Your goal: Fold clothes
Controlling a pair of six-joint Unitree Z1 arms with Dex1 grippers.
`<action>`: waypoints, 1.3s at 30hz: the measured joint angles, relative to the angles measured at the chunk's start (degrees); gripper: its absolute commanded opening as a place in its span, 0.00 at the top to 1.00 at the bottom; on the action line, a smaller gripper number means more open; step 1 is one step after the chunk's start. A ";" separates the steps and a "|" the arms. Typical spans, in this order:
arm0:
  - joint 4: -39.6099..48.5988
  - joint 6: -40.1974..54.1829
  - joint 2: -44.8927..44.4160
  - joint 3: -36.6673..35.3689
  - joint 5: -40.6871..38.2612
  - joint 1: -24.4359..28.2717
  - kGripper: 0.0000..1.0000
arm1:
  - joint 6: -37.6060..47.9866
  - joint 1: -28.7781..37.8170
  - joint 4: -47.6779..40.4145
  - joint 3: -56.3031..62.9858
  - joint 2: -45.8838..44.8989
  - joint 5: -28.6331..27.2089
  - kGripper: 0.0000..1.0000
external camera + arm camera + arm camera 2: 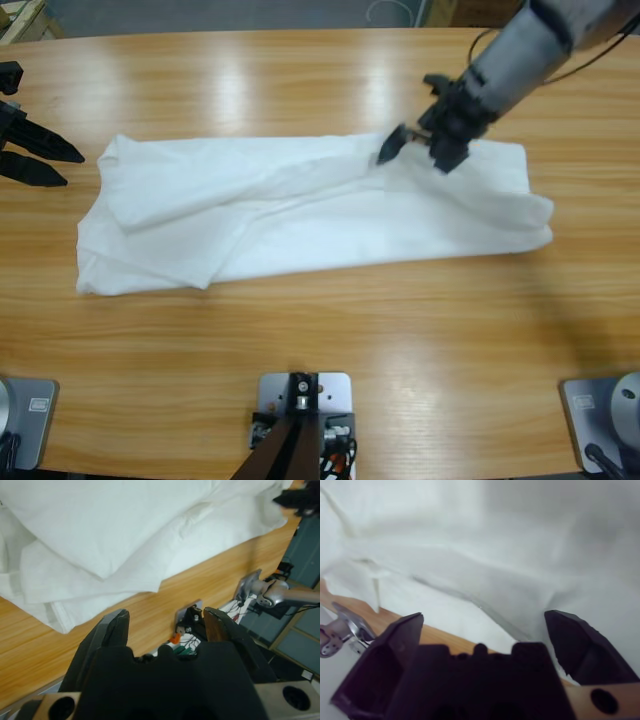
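The right gripper (420, 148) hovers open over the T-shirt (300, 215), mid-fold, near the bench's (320, 340) far right. The left gripper (40, 158) waits open at the left edge. Next it likely needs to close on a fabric edge.

The T-shirt (300, 215) is soft matt white cloth, thin enough to lie in smooth folds and shallow wrinkles, with a stitched hem (57, 617) seen in the left wrist view. The table (330, 330) is wood with a clear straight grain and a glossy varnish that gives back pale streaks of light. The right gripper (418, 150) and the left gripper (62, 168) are black and mostly matt, like hard plastic, though one left jaw shines a little at its inner face, and the right arm (525, 50) has a smooth silver-grey metal look with a dull sheen.
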 measured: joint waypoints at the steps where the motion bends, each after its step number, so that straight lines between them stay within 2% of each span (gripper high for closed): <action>1: 0.00 0.00 0.00 0.01 0.00 -0.02 0.42 | 0.87 1.03 -1.37 1.91 -0.35 0.00 0.00; 7: 0.00 0.26 0.00 0.52 0.00 -0.18 0.42 | 5.01 4.85 -6.48 11.38 -6.21 -0.01 0.00; 15: 0.00 0.29 0.11 0.58 -0.08 -1.24 0.42 | 6.67 5.39 -8.62 18.62 -13.45 -0.68 0.00; 22: -1.03 -2.39 7.94 -1.22 -3.67 -4.56 0.42 | 6.84 5.33 -8.35 19.51 -18.02 -0.92 0.00; 25: -8.77 -9.31 7.90 3.04 -3.03 -6.30 0.42 | 6.79 4.85 -7.87 20.02 -18.92 -0.95 0.00; 31: -21.60 -19.31 5.90 12.14 0.08 -5.82 0.42 | 6.40 3.69 -7.04 20.56 -18.95 -0.96 0.00; 39: -24.99 -21.24 4.65 17.81 3.11 -3.76 0.42 | 6.21 3.61 -7.00 20.69 -18.95 -0.96 0.00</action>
